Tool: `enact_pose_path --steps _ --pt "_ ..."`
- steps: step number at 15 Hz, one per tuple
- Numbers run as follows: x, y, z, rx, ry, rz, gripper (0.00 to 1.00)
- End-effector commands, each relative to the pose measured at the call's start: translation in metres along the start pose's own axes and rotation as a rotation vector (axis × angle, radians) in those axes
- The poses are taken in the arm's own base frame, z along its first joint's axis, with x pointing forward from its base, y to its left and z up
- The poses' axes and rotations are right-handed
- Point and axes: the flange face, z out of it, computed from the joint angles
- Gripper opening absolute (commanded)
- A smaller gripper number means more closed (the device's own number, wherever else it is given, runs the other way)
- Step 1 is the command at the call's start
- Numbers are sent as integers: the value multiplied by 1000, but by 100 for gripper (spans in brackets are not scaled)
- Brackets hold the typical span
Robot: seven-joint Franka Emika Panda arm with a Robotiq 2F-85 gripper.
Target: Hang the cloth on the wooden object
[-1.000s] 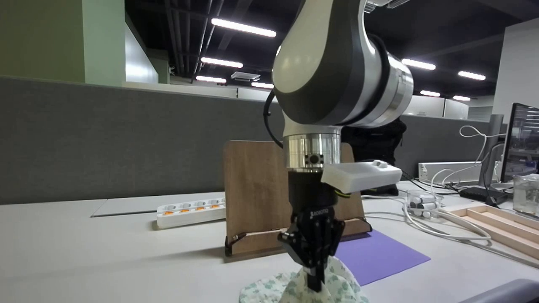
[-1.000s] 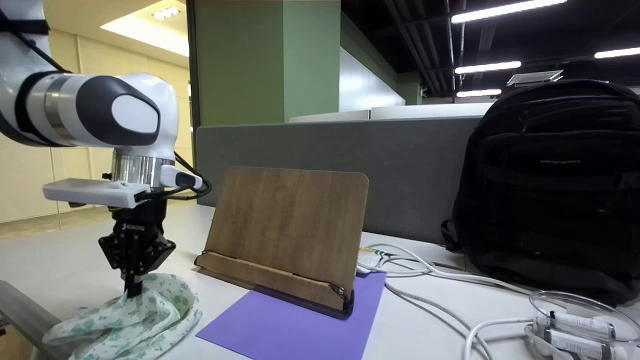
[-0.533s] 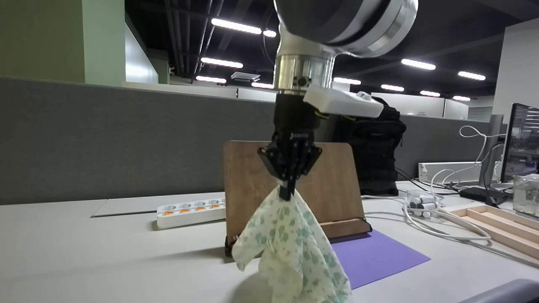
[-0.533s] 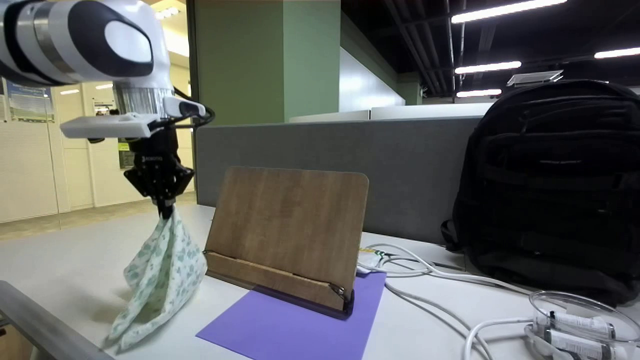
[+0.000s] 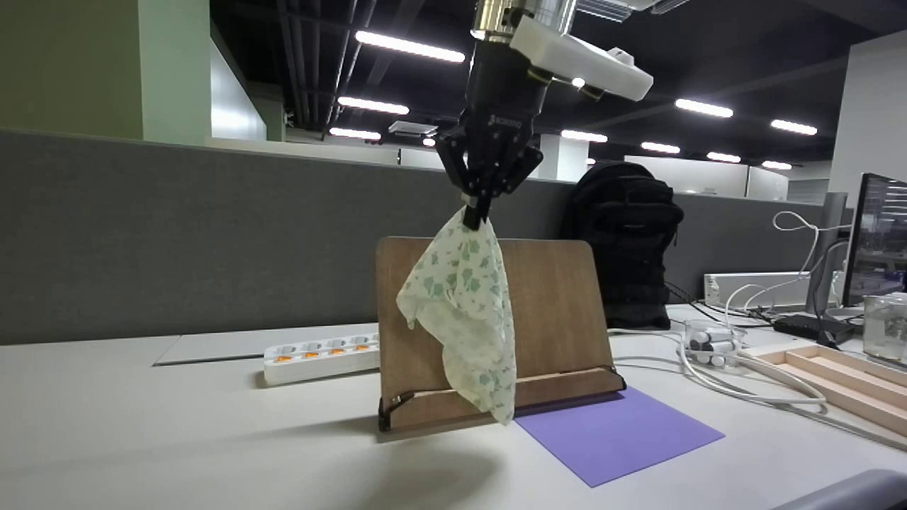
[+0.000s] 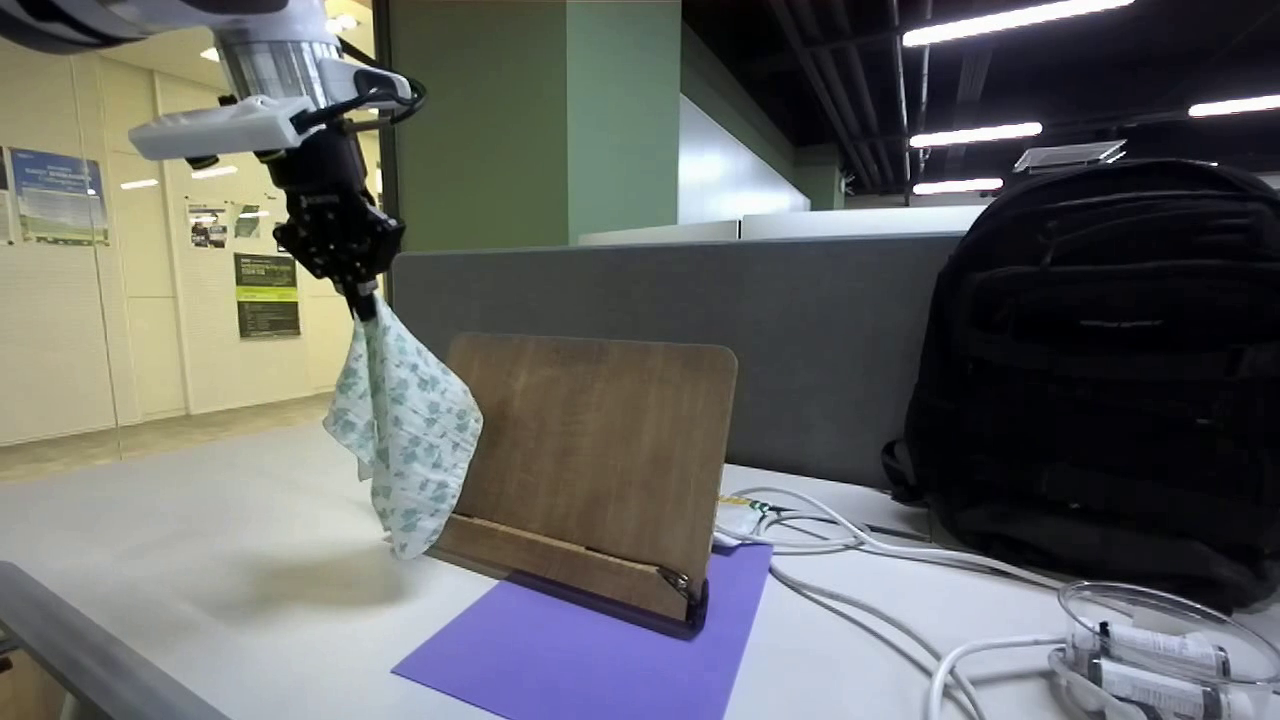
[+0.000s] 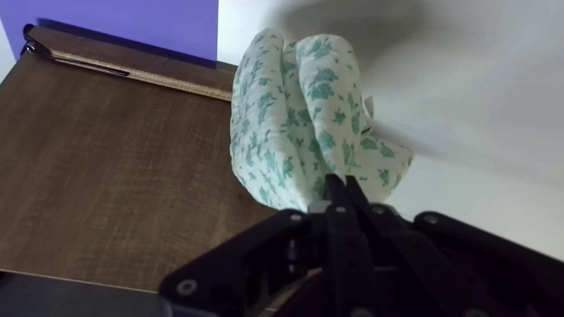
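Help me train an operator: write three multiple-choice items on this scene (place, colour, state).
1. Where is the purple sheet?
A) on the backpack
B) partly under the wooden bookstand
C) on the monitor

2. What colour patterns the printed cloth?
A) red
B) black
C) green

3. How is that cloth?
A) hanging from the fingers
B) folded flat
C) rolled up

1 B: an exterior view shows the sheet passing beneath.
2 C: green print shows in the wrist view.
3 A: it dangles, top pinched, in both exterior views.

Purple sheet (image 5: 620, 435) on white table (image 5: 177, 425), black backpack (image 6: 1100, 380), white power strip (image 5: 322, 360)
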Motion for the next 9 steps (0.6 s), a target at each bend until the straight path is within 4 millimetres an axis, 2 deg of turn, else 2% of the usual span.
enact_pose_path --steps 1,4,9 --pt "2 1 1 -18 33 0 0" --pt "26 18 -7 -60 161 47 0" --pt "64 64 -23 -165 369 186 0"
